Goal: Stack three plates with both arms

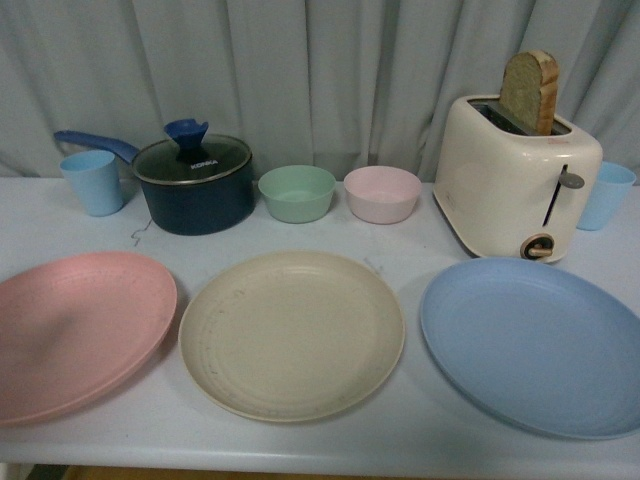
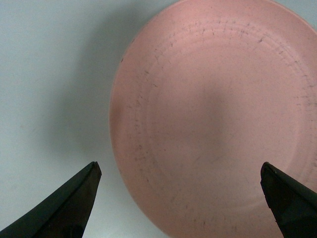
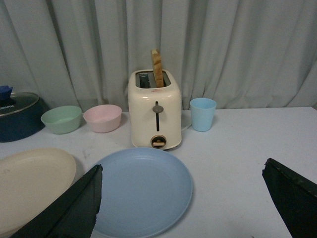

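Plates (image 1: 292, 335): pink, cream, blue, matte, faintly ringed.

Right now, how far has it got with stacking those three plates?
Nothing is stacked yet: the pink plate, cream plate and blue plate lie side by side on the table, none atop another. In hand: the left end effector is open over the pink plate, the right end effector open facing the blue plate, both empty. All the stacking is left.
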You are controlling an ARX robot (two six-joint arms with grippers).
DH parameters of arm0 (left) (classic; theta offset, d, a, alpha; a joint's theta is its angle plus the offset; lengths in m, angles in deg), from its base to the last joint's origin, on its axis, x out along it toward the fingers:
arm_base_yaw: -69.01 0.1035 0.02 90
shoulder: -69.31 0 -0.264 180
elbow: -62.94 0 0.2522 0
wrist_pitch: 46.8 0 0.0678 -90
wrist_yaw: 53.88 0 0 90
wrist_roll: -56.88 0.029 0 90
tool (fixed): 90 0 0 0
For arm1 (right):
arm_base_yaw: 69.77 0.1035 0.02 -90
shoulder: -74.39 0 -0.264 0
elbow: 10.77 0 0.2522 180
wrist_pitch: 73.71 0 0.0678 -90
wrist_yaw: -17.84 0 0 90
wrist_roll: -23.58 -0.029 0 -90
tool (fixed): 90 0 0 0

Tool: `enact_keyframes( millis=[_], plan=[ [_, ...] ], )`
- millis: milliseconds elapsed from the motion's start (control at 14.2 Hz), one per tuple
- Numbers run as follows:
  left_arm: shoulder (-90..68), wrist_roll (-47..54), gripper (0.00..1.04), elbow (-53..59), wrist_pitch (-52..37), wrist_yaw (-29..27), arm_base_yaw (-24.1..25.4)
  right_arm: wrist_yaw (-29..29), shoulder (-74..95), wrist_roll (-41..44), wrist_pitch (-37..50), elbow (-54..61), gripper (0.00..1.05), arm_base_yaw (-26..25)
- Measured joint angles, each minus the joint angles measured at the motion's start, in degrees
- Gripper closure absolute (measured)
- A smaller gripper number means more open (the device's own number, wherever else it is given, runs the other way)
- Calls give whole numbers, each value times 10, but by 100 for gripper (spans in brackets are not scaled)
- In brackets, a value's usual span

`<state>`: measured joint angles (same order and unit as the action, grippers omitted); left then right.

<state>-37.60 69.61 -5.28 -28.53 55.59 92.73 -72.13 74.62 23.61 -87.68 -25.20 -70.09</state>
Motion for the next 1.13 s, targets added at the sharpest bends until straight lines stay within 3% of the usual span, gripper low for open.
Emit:
enact_keyframes(
  millis=[492, 774, 985, 1126],
  plan=[
    [-167, 11, 7, -121, 5, 12, 11, 0, 0, 0, 0, 0, 6, 0],
    [-182, 5, 41, -139, 10, 20, 23, 0, 0, 0, 0, 0, 6, 0],
    [-184, 2, 79, -140, 11, 19, 29, 0, 0, 0, 0, 0, 6, 0],
    [-181, -3, 95, -138, 10, 25, 33, 0, 0, 0, 0, 0, 6, 0]
  ],
)
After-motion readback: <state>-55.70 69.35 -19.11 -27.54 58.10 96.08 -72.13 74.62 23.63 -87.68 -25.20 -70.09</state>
